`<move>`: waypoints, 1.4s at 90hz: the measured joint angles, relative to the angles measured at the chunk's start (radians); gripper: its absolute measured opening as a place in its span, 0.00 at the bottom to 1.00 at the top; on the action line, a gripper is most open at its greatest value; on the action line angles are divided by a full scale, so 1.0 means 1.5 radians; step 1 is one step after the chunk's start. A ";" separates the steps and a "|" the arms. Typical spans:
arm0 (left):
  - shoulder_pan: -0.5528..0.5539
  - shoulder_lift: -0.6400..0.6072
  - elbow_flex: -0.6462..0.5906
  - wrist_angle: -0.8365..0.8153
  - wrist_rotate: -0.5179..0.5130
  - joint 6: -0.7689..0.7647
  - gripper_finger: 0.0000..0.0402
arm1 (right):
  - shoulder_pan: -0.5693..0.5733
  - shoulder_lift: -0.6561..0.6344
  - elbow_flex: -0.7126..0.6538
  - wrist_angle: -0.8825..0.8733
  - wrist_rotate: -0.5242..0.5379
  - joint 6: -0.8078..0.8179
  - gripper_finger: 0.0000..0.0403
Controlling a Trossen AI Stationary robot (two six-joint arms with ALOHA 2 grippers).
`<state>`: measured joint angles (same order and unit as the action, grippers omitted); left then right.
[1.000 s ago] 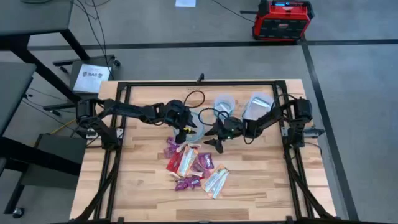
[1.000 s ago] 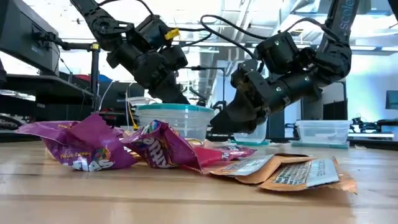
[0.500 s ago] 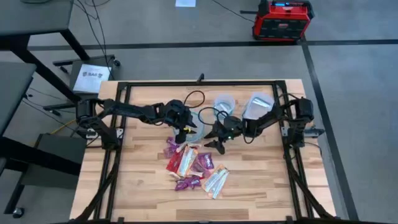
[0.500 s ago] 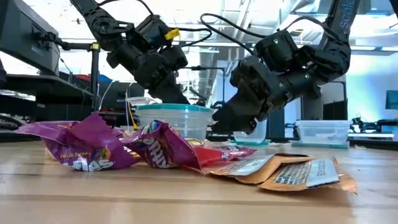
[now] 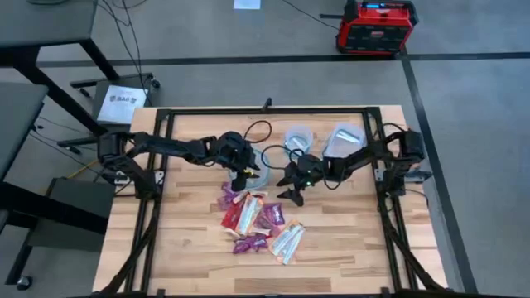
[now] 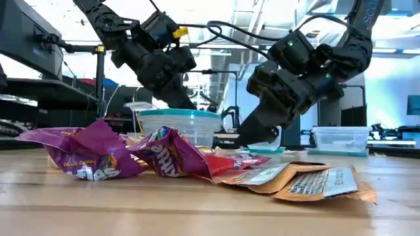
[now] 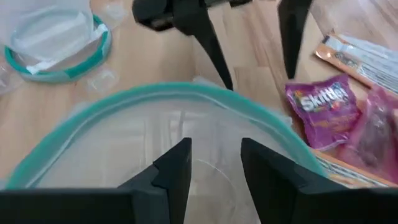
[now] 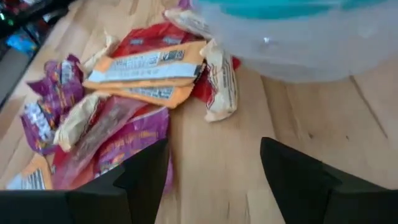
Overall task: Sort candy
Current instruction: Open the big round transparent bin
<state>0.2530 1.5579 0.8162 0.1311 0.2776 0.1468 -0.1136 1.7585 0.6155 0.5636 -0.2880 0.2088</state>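
1. Nearest the table's front edge, the candy pile (image 5: 258, 220) lies loose on the wood: purple Skittles packets (image 6: 88, 156), orange-white bar wrappers (image 6: 308, 181), red packets and pale silvery wrappers, all overlapping. None of it shows inside a container, so the sort looks barely begun.
2. Just behind the pile, the right gripper (image 5: 295, 191) has shifted a little over the last second. It now hangs above bare wood beside the pile's far edge, between the candy and the teal-rimmed tub (image 5: 257, 170). Its fingers are spread wide and hold nothing; the right wrist view looks between them onto the pile and the tub wall (image 8: 292, 43).
3. My reading is that this small move takes it slightly away from the tub.
4. Farther back, the left gripper (image 5: 241, 177) has stayed over the teal-rimmed tub, fingers parted with nothing between them, aimed at its closed, clear lid.
5. Beyond, 2 more clear containers (image 5: 298, 136) wait near the table's far edge.
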 joint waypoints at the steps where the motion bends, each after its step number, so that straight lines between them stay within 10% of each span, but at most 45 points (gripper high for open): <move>1: 0.000 -0.003 0.002 -0.003 -0.002 -0.002 0.32 | -0.001 -0.003 0.000 -0.004 0.000 -0.002 0.60; 38: -0.056 -0.089 0.024 -0.272 -0.074 -0.145 0.32 | -0.022 -0.044 0.015 -0.040 0.054 -0.057 0.60; 126: -0.039 -0.076 0.033 -0.138 -0.101 -0.040 0.32 | 0.026 0.020 0.097 -0.092 0.020 -0.022 0.59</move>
<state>0.1949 1.4433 0.8663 -0.0766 0.1262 0.0872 -0.0747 1.7878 0.7605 0.4261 -0.2575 0.1753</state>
